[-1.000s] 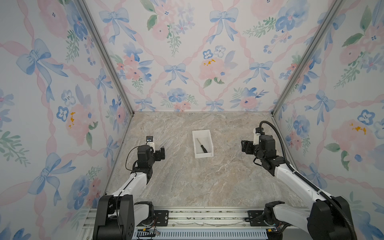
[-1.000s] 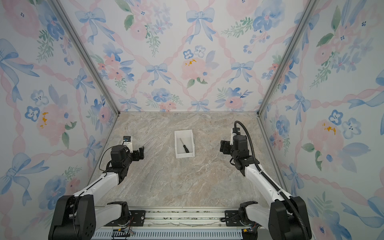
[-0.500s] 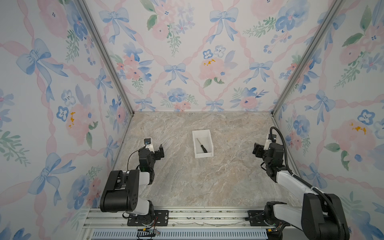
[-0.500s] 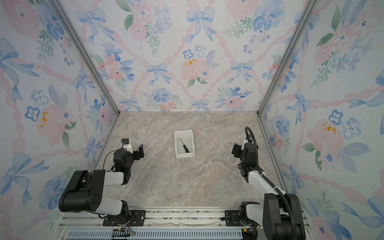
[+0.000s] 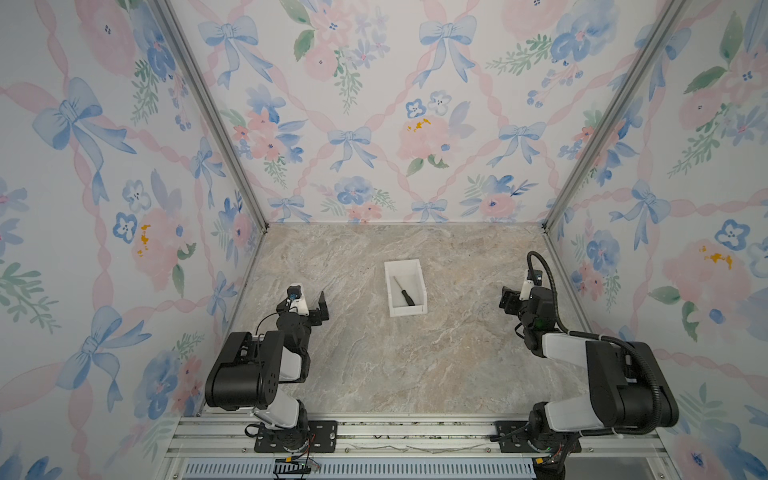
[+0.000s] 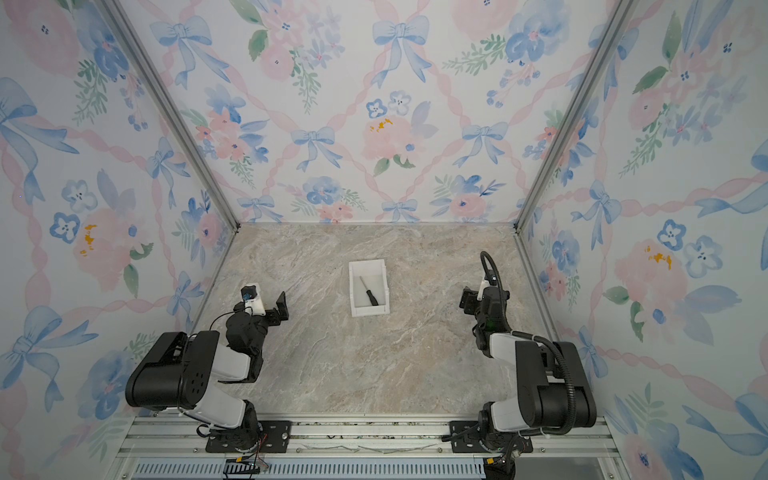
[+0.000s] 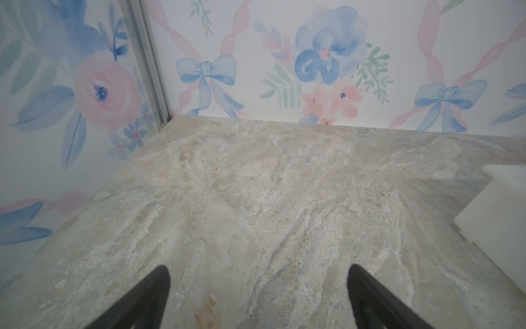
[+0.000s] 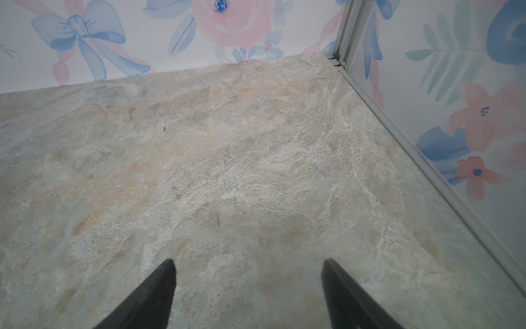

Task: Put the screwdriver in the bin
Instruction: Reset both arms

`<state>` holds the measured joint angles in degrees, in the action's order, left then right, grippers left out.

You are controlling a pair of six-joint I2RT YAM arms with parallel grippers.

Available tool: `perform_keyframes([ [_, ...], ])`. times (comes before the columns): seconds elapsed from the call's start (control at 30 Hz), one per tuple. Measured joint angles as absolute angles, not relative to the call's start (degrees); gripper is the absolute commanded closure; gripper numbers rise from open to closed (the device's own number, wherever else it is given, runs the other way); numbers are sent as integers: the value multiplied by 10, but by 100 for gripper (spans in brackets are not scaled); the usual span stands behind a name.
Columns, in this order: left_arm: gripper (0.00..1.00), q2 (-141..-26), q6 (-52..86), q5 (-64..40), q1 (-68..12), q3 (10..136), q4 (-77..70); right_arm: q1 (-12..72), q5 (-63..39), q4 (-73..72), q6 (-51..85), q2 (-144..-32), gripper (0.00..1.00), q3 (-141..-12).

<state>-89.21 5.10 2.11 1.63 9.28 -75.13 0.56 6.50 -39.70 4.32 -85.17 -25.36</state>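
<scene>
Both arms have folded back toward their bases, left gripper (image 7: 259,267) and right gripper (image 8: 249,260) spread and empty. Well apart, between them, the slim black-handled metal screwdriver (image 5: 406,292) lies inside the small white rectangular plastic bin (image 5: 409,310): task looks finished

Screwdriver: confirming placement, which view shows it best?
Both top views, equally: the screwdriver lies whole inside the bin. The left wrist view catches only the bin's outer wall; the right wrist view shows neither.

a robotics lab cell. floral-print panels (image 5: 374,104) in aluminium framing (image 5: 210,112) wall a marble-look tabletop (image 5: 415,365) with two bolted-down robot arms (image 5: 249,370).
</scene>
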Motion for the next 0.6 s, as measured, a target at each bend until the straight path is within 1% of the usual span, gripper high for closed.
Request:
perform_keyframes([
  [0.03,2,-892,50,21,15,93,-752,13,65,-406,34,-859,2,-254],
  [0.13,2,-892,50,21,15,94,-751,28,65,-458,19,-877,3,-238],
  [0.3,2,-892,47,16,15,113,-737,34,86,-484,11,-883,3,-229],
  [0.6,2,-892,43,15,8,119,-723,35,93,-500,8,-883,3,-229],
])
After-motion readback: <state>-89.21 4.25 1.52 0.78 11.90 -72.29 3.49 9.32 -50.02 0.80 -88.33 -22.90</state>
